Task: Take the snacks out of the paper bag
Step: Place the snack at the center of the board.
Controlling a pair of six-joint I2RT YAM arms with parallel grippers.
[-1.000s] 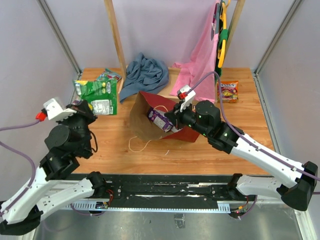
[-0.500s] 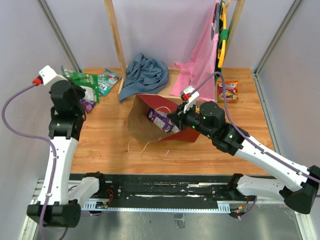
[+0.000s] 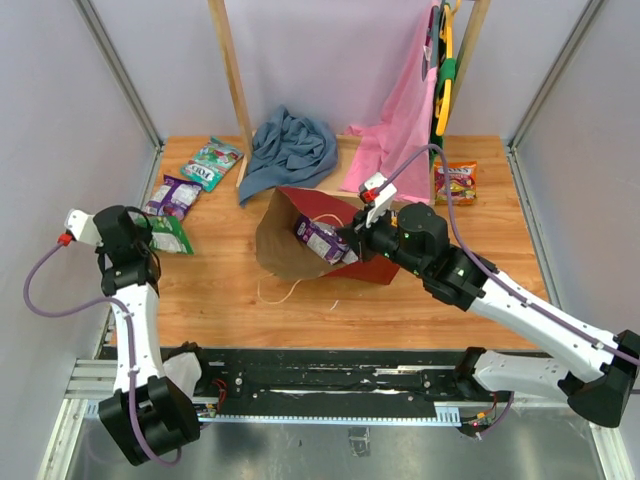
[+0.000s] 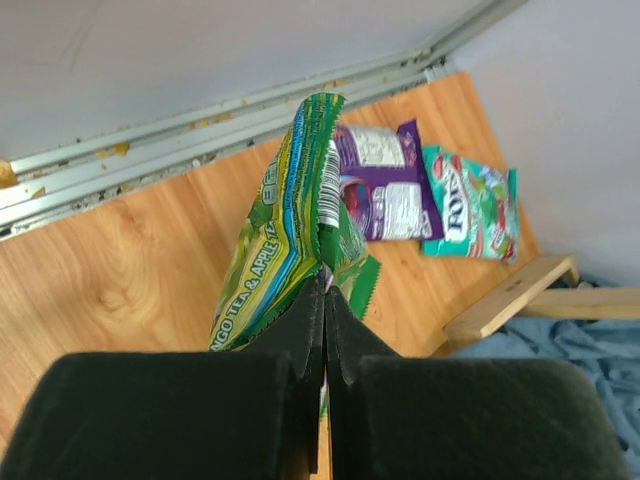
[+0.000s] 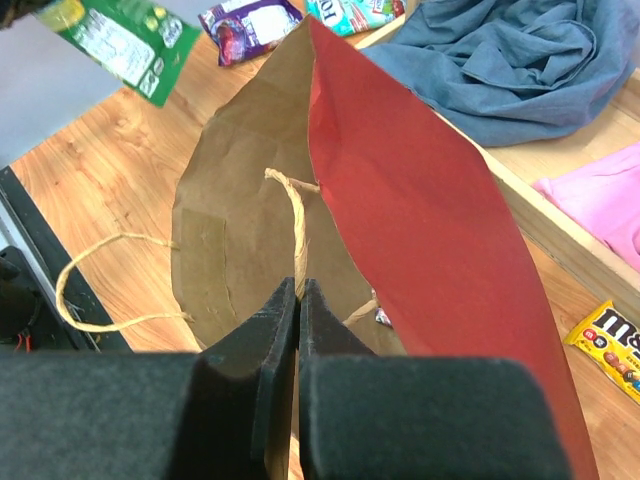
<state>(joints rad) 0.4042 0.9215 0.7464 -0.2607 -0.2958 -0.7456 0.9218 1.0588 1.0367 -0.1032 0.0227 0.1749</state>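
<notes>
We are listing: left gripper [image 4: 323,290] clamping green packet [image 4: 285,230] near table's [image 3: 400,300] left edge; right gripper [image 5: 298,300] pinching twine handle [image 5: 297,225] of paper bag [image 5: 400,200], mid-table, purple packet [image 3: 322,240] showing in its mouth.

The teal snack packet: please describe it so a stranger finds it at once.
Go to the far left corner of the wooden table, left of the blue-grey cloth. Two packets lie there; the teal snack packet is the farther one, its purple neighbour lies nearer the front.

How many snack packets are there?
6: teal packet and purple packet back left, green packet in the left tool, second purple packet in the paper bag, M&M's packet just behind the bag, red-orange packet right. More may be hidden.
</notes>
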